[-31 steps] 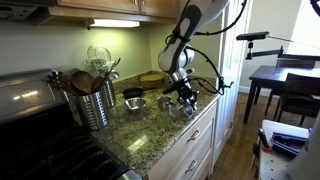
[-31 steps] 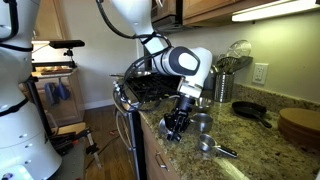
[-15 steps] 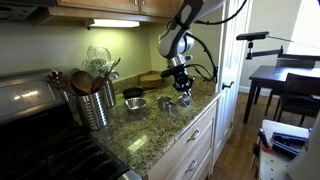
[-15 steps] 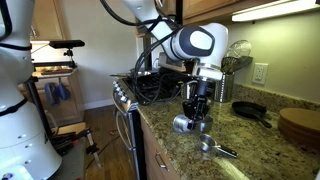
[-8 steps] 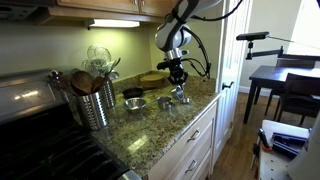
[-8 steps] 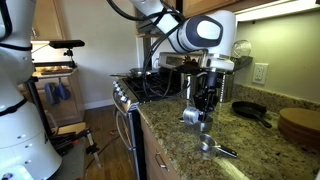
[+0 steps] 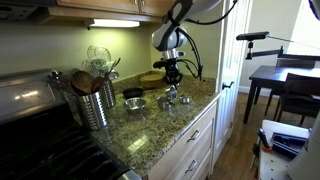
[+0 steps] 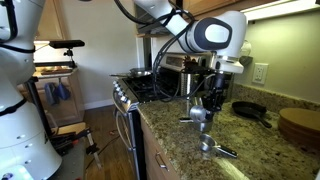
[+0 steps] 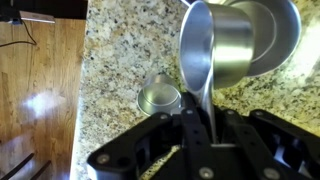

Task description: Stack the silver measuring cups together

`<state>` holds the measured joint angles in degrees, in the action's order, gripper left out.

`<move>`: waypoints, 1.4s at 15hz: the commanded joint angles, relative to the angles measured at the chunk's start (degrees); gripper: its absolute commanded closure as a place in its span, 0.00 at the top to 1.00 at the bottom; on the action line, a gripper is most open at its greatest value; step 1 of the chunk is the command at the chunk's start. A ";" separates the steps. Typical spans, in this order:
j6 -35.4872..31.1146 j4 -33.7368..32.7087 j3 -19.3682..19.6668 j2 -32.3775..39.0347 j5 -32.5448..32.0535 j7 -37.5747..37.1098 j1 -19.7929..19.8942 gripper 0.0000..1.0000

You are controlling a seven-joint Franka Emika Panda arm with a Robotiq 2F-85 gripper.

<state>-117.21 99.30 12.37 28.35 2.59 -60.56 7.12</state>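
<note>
My gripper (image 9: 200,122) is shut on the flat handle of a silver measuring cup (image 9: 212,48), which hangs tilted above the granite counter. In both exterior views the held cup (image 7: 172,93) (image 8: 197,114) is off the counter, under the gripper (image 7: 172,80) (image 8: 204,100). Just behind it in the wrist view lies a larger silver cup (image 9: 272,30), partly covered by the held one. A smaller silver cup (image 9: 160,97) stands on the counter to the left. More silver cups (image 7: 136,103) (image 8: 207,146) rest on the counter.
A ribbed metal utensil canister (image 7: 94,106) with wooden spoons stands near the stove (image 7: 40,130). A dark skillet (image 8: 250,110) and a round wooden board (image 8: 300,125) sit further along the counter. The counter edge (image 9: 80,90) drops to the wooden floor.
The gripper has risen from the counter with the cup in it and carried it along the counter toward the other cups. The jaws stayed shut.
</note>
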 commanded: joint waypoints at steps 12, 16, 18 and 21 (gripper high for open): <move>15.36 -22.60 -1.75 12.72 -0.65 10.23 -0.35 0.08; 17.93 -25.60 -1.33 14.79 -3.32 11.41 -1.96 0.09; 18.30 -26.20 -1.24 15.62 -4.41 11.78 -2.44 0.08; 18.58 -26.59 -1.05 16.79 -6.11 12.25 -3.08 0.08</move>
<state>-101.32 74.72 10.74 43.88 -1.97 -49.65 4.65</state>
